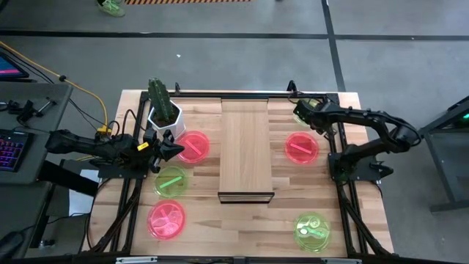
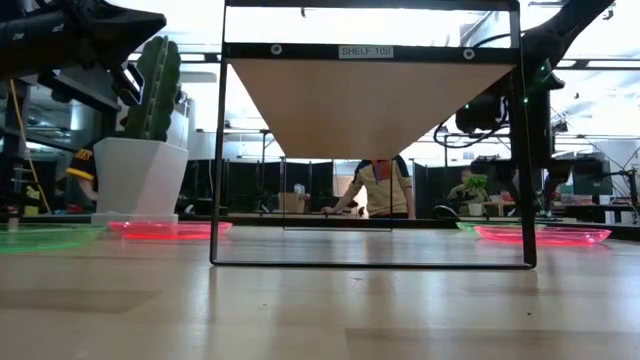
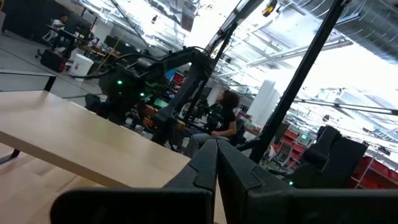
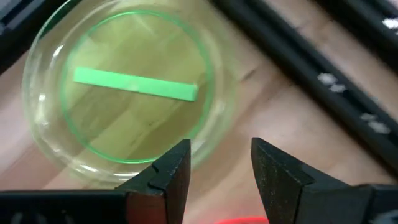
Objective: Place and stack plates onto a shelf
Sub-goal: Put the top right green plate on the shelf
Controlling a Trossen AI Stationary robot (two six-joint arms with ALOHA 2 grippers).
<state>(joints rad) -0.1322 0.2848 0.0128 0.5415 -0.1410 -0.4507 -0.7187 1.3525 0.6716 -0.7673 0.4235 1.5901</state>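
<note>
Dark right fingers parted, empty, over round translucent green plate; left fingers pressed together, empty.

neon green plate, green bar mark inside; pink-red plate; light-wood shelf; dark tool.

Six plates lie on the table, three green and three pink. The green ones: one at nine o'clock, one at five o'clock, one at one o'clock under the right arm. The pink ones: one at ten o'clock, one at seven o'clock, one at two o'clock. One shelf stands in the centre. One cactus pot sits at eleven o'clock. Two arms are in view.
</note>
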